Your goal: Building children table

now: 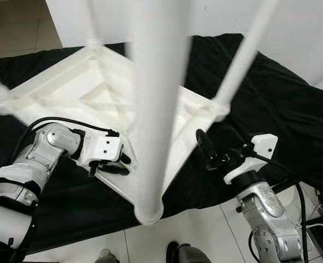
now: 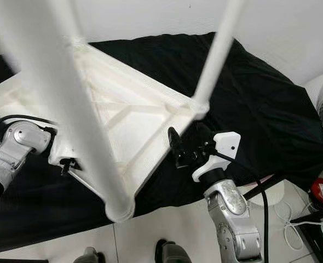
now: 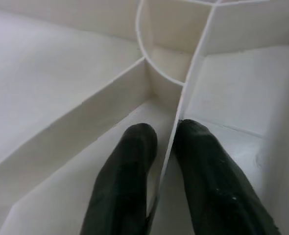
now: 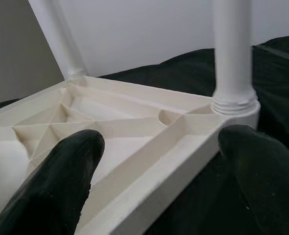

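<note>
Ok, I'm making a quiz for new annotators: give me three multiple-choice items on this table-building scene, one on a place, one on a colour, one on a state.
1. Where does the upturned white table lie?
A. on a black cloth
B. on bare tiles
C. on a wooden bench

2. What colour are the table legs?
A. red
B. white
C. blue

3. How is the left tool set?
A. wide open in the air
B. its fingers either side of a thin rib
C. closed on a leg

Key:
1 A, the black cloth spreads under the table.
2 B, the legs match the white underside.
3 B, the left wrist view shows the rib between the two black fingers.
</note>
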